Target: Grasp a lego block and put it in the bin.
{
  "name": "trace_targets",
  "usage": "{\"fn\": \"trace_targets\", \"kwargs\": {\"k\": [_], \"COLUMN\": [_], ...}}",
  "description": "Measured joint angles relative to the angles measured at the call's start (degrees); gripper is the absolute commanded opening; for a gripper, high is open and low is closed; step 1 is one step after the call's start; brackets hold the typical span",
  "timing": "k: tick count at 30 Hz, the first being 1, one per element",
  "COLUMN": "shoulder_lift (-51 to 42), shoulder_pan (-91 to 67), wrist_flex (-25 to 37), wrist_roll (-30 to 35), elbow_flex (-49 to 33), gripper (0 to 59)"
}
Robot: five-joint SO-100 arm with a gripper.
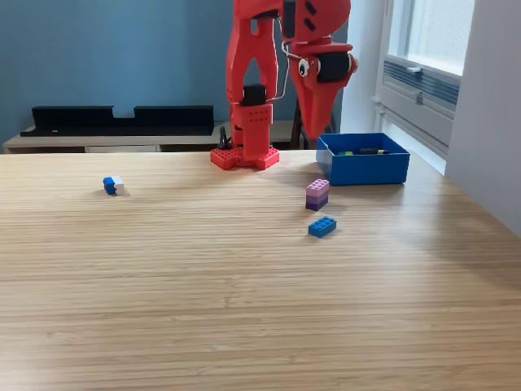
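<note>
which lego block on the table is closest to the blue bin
The pink and purple stacked block, just in front of the bin's near left corner in the exterior view. The flat blue block lies further forward, and the blue-and-white block sits far left.

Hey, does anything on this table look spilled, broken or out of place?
Nothing stands out. Three lego pieces lie loose on the table: a blue and white one, a purple stack and a blue brick. The bin sits upright.

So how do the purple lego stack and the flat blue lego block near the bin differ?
The purple stack stands several layers tall; the blue block lies as one low layer. The stack is lilac over darker purple, the block plain blue. The stack sits nearer the bin. Both rest on the table, ungrasped.
</note>
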Motion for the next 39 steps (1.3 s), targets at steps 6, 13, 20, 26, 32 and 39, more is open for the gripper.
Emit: {"fn": "trace_targets", "kwargs": {"k": [6,13,20,26,32,39], "shoulder_lift": [0.0,0.0,0.0,0.0,0.0,0.0], "shoulder_pan": [0.44,1.49,4.13,3.96,1.05,-3.78], "wrist_flex": [0.0,0.0,-1.76,-7.12,-8.09,-8.09], "wrist_roll": [-0.09,-0.09,-1.67,-9.23,-16.44,-20.48], "elbow_flex": [0.0,-0.79,-2.2,3.87,7.21,10.81], "gripper": [0.1,0.1,0.1,0.4,10.9,18.7]}}
